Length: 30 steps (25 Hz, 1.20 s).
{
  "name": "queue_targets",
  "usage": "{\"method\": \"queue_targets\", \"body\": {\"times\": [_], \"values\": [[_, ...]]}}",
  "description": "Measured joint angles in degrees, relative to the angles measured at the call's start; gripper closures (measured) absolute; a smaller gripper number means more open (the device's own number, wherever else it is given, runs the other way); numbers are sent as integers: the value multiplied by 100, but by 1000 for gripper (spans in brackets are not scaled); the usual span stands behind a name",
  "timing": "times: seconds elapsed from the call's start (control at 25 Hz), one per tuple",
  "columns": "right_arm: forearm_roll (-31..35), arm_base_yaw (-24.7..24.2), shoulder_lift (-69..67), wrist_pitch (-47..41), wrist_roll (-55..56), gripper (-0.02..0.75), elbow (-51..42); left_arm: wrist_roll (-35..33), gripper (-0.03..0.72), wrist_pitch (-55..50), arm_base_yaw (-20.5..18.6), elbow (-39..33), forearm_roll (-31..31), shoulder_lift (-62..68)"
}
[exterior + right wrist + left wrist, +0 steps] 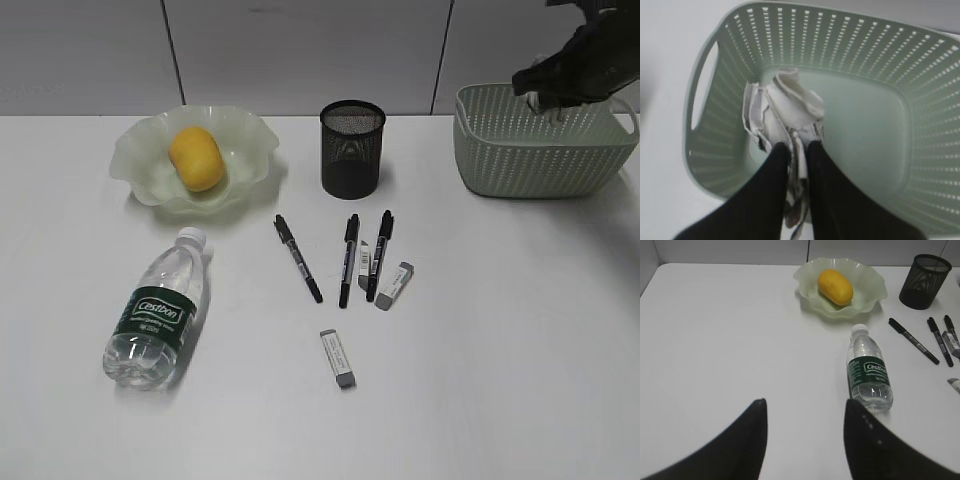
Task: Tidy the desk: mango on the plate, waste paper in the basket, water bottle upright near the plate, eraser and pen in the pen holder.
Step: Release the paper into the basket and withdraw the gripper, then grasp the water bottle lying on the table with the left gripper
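Your right gripper (796,150) pinches the crumpled white printed waste paper (782,107) over the pale green woven basket (880,55), poised for release; left gripper (805,415) waits spread.

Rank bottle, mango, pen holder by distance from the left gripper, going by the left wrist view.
From the left gripper:
1. Water bottle, lying on its side just ahead, to the right.
2. Mango, farther ahead, on the plate.
3. Pen holder, farthest, at the far right corner.

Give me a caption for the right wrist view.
Right claw holding waste paper over the basket.
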<state>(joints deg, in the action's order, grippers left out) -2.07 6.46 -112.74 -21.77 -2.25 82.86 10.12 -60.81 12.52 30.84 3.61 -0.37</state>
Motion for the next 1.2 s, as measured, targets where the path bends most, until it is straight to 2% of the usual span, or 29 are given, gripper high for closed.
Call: {"method": "queue_targets", "body": {"times": [0.04, 0.2, 0.24, 0.28, 0.4, 0.52, 0.72, 0.88, 1.0, 1.2], "values": [[-5, -5, -203, -128, 4, 598, 236, 0, 314, 0, 0, 0, 0, 0], [-16, -5, -474, -644, 4, 249, 859, 0, 314, 0, 0, 0, 0, 0], [-29, -5, -449, -820, 11, 193, 977, 0, 314, 0, 0, 0, 0, 0], [-48, -5, -414, -1011, 11, 171, 1070, 0, 314, 0, 0, 0, 0, 0], [-130, -5, -123, -1610, 11, 190, 1108, 0, 314, 0, 0, 0, 0, 0], [-154, -5, 511, -1937, 11, 237, 645, 0, 314, 0, 0, 0, 0, 0], [-154, 33, 2542, -2019, 11, 253, -1453, 0, 314, 0, 0, 0, 0, 0], [-134, 367, 4417, -2403, 225, 253, -3270, 0, 314, 0, 0, 0, 0, 0], [8, 742, 5824, -2865, 493, 260, -4175, 0, 314, 0, 0, 0, 0, 9], [247, 980, 7987, -3455, 637, 276, -4790, 0, 314, 7, 0, 0, -5, 408]]}}
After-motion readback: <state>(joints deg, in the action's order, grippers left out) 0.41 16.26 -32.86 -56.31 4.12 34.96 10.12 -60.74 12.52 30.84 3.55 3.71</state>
